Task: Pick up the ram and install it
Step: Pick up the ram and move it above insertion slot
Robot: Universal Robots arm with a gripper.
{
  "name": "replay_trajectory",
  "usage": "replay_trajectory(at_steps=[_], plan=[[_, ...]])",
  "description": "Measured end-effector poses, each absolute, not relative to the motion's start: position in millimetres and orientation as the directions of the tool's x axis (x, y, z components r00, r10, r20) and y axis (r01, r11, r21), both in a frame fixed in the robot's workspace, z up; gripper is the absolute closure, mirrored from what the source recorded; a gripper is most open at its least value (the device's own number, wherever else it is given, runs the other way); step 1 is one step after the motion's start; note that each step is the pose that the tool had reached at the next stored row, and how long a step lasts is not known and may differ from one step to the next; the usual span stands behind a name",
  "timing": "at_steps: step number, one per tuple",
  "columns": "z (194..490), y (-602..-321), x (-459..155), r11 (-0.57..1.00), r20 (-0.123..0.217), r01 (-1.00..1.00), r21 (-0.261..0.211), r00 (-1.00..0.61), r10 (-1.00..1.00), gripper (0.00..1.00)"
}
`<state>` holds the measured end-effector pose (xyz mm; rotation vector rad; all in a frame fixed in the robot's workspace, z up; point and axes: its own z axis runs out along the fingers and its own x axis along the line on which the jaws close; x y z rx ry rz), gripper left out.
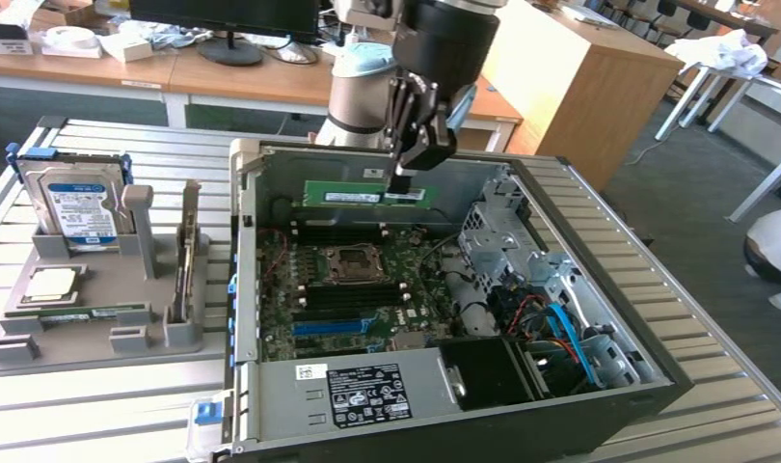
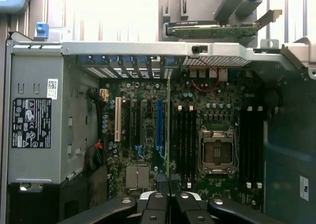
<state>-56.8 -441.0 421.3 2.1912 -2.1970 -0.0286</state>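
The ram (image 1: 364, 194), a long green stick with a white label, hangs level above the open computer case (image 1: 243, 289), near its back wall. My gripper (image 1: 401, 181) comes down from above and is shut on the stick's upper edge, towards its end on the exterior view's right. In the wrist view the ram (image 2: 169, 120) appears edge-on as a thin green line running out from my gripper (image 2: 169, 183). It hangs over the motherboard, beside the black memory slots (image 2: 185, 140) and apart from them. The processor socket (image 1: 352, 258) sits open between two banks of slots.
A grey fixture (image 1: 94, 333) on the exterior view's left holds a blue-labelled hard drive (image 1: 82, 207), a square silver processor (image 1: 50, 283) and an upright card (image 1: 185, 260). The power supply (image 1: 364, 391) and drive cage (image 1: 506, 236) crowd the case. A person (image 1: 776, 256) is at the right edge.
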Motion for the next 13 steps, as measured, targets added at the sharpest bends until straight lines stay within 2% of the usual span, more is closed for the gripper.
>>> replay_trajectory(at_steps=[13], plan=[[421, -441, -44, 0.003, 0.014, -0.999, 0.04, -0.002, -1.0, 0.88]])
